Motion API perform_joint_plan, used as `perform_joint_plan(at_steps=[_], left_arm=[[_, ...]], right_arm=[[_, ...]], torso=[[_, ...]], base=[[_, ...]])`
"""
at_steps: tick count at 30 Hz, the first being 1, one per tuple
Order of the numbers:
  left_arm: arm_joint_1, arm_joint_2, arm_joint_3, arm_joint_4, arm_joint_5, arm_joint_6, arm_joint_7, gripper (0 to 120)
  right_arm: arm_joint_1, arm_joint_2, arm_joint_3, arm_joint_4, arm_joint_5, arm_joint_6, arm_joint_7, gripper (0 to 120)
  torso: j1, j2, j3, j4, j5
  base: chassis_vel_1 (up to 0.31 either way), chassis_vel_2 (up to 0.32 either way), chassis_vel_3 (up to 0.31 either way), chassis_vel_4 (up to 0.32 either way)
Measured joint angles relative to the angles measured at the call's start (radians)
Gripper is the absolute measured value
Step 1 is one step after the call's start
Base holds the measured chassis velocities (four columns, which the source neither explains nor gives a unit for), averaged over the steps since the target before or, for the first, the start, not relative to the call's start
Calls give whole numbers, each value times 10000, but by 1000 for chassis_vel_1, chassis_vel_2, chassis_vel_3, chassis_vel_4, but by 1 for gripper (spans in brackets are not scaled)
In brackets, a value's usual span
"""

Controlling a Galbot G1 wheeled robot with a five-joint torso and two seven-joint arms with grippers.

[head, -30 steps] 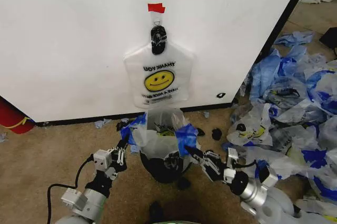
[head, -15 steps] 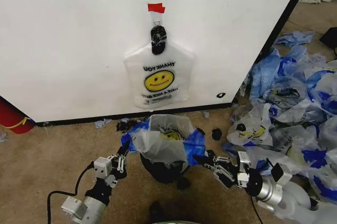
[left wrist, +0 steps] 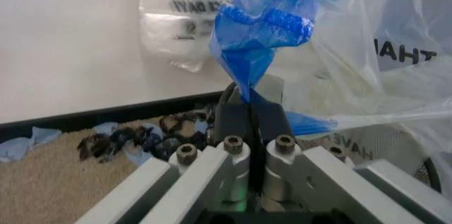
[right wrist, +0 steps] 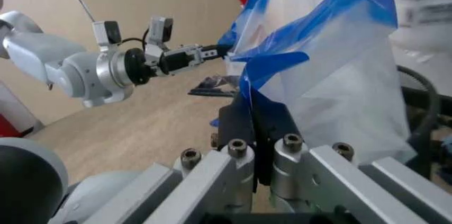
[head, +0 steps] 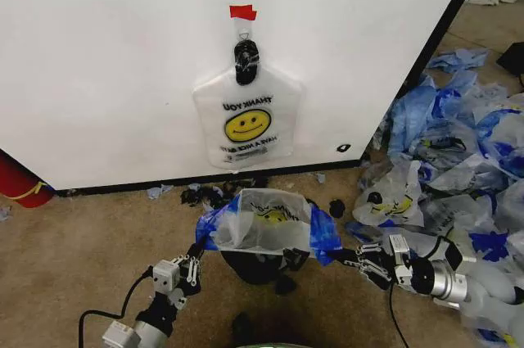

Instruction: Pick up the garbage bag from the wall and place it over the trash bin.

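The garbage bag [head: 266, 221], translucent white with a smiley print and blue handles, hangs stretched between my two grippers just above the trash bin [head: 255, 267], a small black mesh basket on the carpet. My left gripper [head: 199, 247] is shut on the bag's left blue handle [left wrist: 265, 33]; the left wrist view shows the plastic pinched between the fingertips [left wrist: 240, 108]. My right gripper [head: 337, 256] is shut on the right blue handle [right wrist: 282, 65]. The bag's mouth faces up and spans wider than the bin, most of which it hides.
A second smiley bag [head: 246, 123] hangs from a black clip on the white wall [head: 123, 53]. A pile of blue-and-white plastic bags [head: 467, 151] covers the floor to the right. A red cylinder [head: 20, 180] stands far left. Black scraps [head: 213, 195] lie by the wall's base.
Both grippers have moved apart and back toward me, pulling the bag's mouth wider and flatter. The bag has come down a little over the bin.
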Motion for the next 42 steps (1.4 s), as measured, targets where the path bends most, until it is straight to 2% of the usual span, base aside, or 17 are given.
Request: perform_joint_plan(at_steps=[11, 19, 42], left_arm=[[769, -167, -69, 144, 670, -243, 136, 0], [866, -293, 124, 412, 916, -373, 214, 0], [902, -723, 453, 960, 1249, -535, 343, 0]], right_arm=[[95, 39, -521, -115, -512, -10, -177, 0], [157, 28, -714, -400, -707, 12, -116, 0], [241, 781, -1320, -1209, -1098, 253, 482, 0]], torso=[[0, -3, 0, 1, -2], [0, -3, 0, 1, -1], [0, -1, 0, 0, -1]], base=[[0, 0, 0, 0], [0, 0, 0, 0], [0, 0, 0, 0]])
